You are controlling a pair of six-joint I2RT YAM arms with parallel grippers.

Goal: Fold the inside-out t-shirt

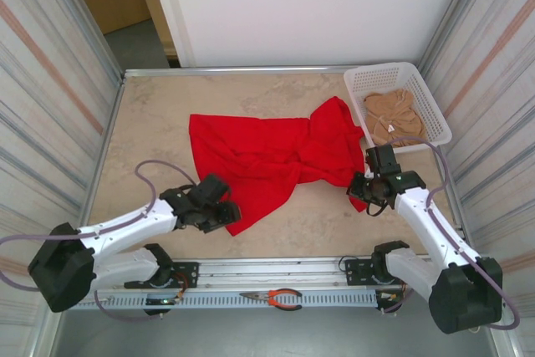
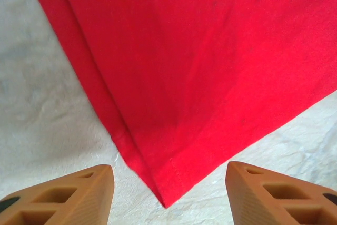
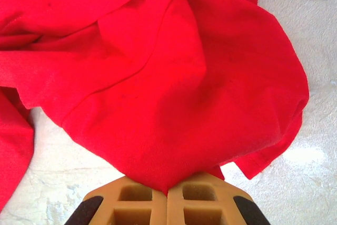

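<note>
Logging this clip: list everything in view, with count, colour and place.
t-shirt: one, bright red, lying rumpled mid-table
basket: one, white, far right corner of the table
garment: one, tan-brown, inside the basket
pliers: one pair, red-orange handles, on the near rail between the arm bases
table: one, pale beige, under it all
left fingers: two, tan, open, either side of the t-shirt's near corner
right fingers: two, tan, shut on the t-shirt's right edge
</note>
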